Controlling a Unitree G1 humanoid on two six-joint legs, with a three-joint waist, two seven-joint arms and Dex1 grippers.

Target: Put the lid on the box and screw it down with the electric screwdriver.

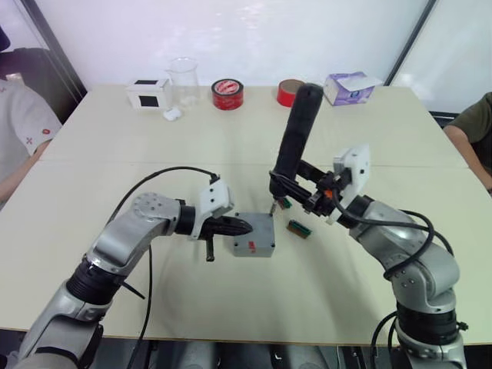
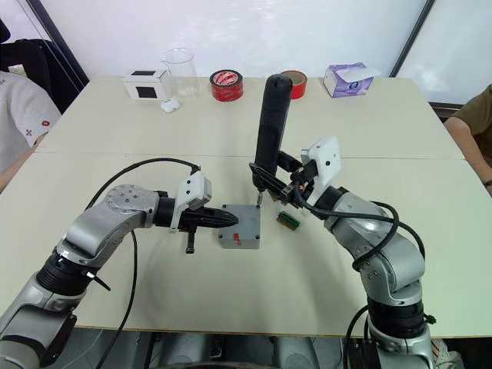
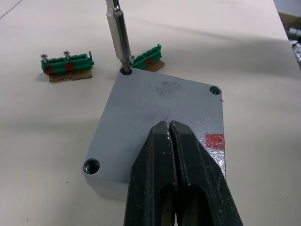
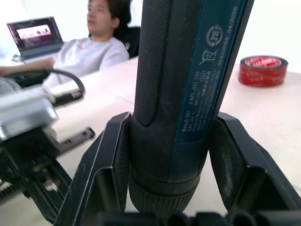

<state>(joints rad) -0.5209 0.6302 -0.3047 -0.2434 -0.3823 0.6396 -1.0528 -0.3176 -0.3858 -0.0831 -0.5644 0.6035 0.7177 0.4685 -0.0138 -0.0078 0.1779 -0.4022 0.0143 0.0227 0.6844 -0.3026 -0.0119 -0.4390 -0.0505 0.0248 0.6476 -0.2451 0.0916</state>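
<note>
The electric screwdriver (image 1: 296, 134) is clamped upright in my right gripper (image 4: 169, 155), bit in the lid's (image 3: 155, 113) corner hole on the box (image 1: 254, 247). My left gripper (image 3: 173, 136), closed and empty, presses the lid; if the tool leans, the bit could slip out and shift the box

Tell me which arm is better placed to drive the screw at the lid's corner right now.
The right. Its gripper clamps the electric screwdriver upright, bit seated in a corner hole of the lid. The left gripper, fingers shut, presses on the lid, steadying the box.
</note>
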